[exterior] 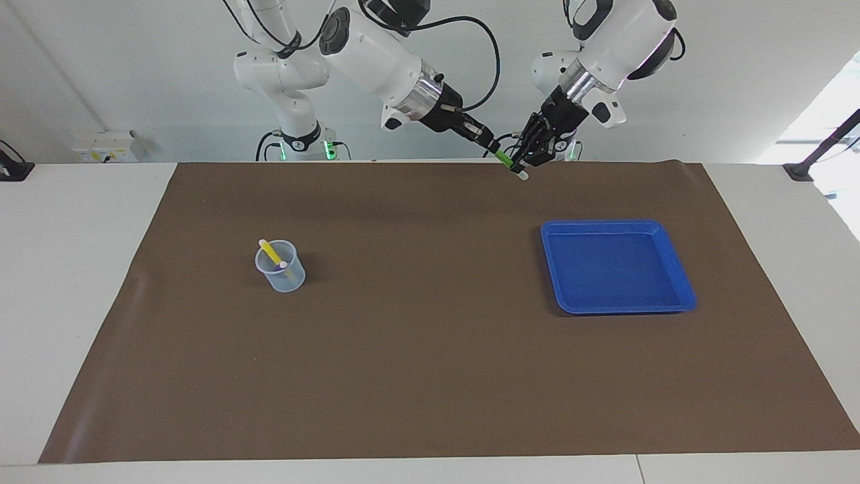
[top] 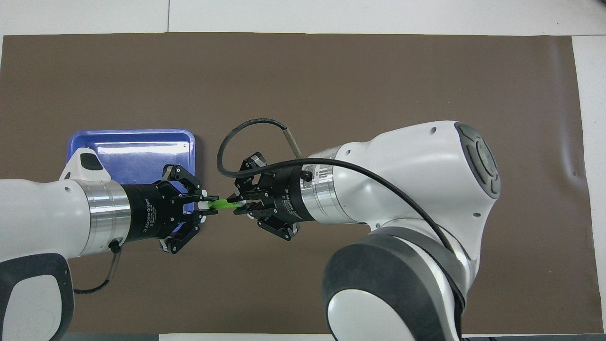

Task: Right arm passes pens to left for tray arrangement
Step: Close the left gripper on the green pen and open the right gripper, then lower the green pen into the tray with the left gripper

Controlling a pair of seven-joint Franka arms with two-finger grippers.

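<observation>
Mid-frame, the right arm's black two-finger end effector (top: 236, 204) pinches the slim green marker pen (top: 220, 204) aslant. This exposes its whitish end, which the left arm's end effector (top: 211, 204) also pinches, for handover.

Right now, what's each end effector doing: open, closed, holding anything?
Left end effector: closed on the green pen, at its whitish-tipped end.
Right end effector: closed on the same pen's other end.
</observation>
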